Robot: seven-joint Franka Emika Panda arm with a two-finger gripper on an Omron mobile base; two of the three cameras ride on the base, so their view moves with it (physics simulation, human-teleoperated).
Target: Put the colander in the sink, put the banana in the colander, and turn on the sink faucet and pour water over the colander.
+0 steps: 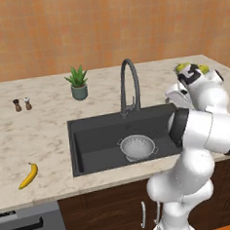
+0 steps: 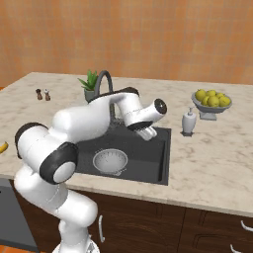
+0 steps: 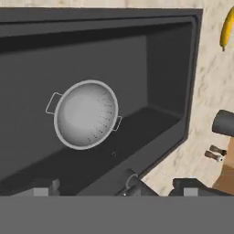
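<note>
A plant (image 1: 78,82) is being seen at the back of the counter (image 1: 35,138), just left of the faucet (image 1: 129,85), and two small shakers (image 1: 22,104) are standing farther left, well apart from everything else. On the right side, a bowl of fruit (image 2: 212,103) is being shown near the back edge, with a soap bottle (image 2: 189,121) just in front of it. The faucet is arching up behind the sink (image 1: 89,136), and the arm's bulk is being held across the sink's right part, so the basin's right end is being blocked in the left base view.

The colander (image 1: 137,147) is sitting upright on the sink floor, toward the front wall, empty. The claw (image 2: 147,133) is being held above it and apart from it, up near the sink's back edge; from the hand view the colander (image 3: 85,114) is being looked down on, with nothing between the fingers. The claw is spread wide and holding nothing. The banana (image 1: 28,175) is lying on the counter left of the sink, near the front edge, well apart from the claw and the colander.
</note>
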